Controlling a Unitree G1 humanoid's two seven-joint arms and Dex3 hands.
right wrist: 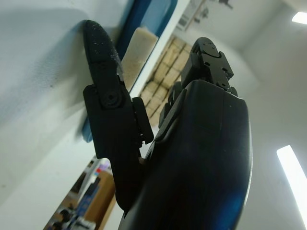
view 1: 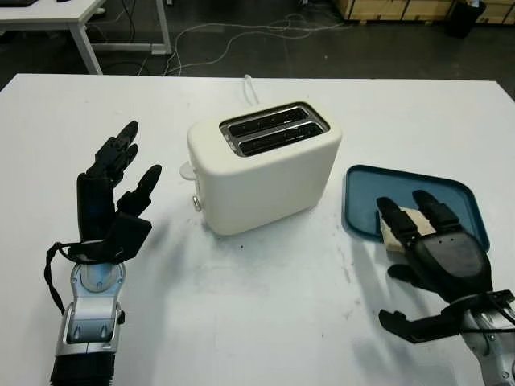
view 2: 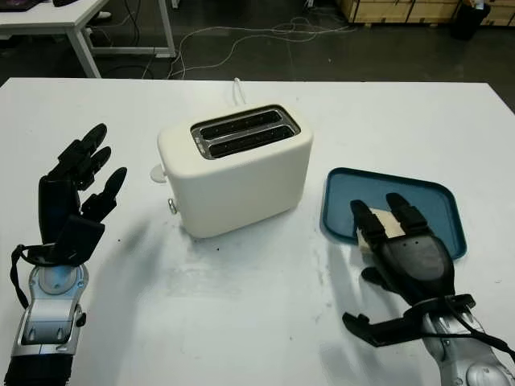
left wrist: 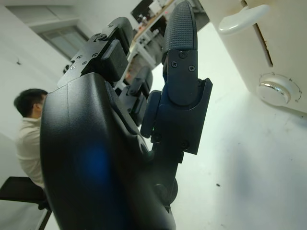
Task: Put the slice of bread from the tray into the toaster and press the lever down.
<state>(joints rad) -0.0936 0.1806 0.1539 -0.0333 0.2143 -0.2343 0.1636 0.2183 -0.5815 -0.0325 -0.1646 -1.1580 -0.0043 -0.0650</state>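
One bread slice [view 1: 400, 227] in blue tray [view 1: 362, 189], under right hand [view 1: 430, 241] fingers, grip unclear. Cream toaster [view 1: 265, 173] slots empty. Left hand [view 1: 113, 197] open, bare table [view 1: 265, 305] between.

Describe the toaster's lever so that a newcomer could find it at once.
Start at the cream toaster in the middle of the white table. On its end facing the left hand, the lever is the pale tab sticking out, above the small shiny dial.

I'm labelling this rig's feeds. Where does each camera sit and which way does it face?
Eye views: head, looking down at the toaster and tray; both arms show.
Left wrist view: beside the left hand, toward the toaster's lever.
Right wrist view: behind the right hand, toward the bread.
All share the white table.
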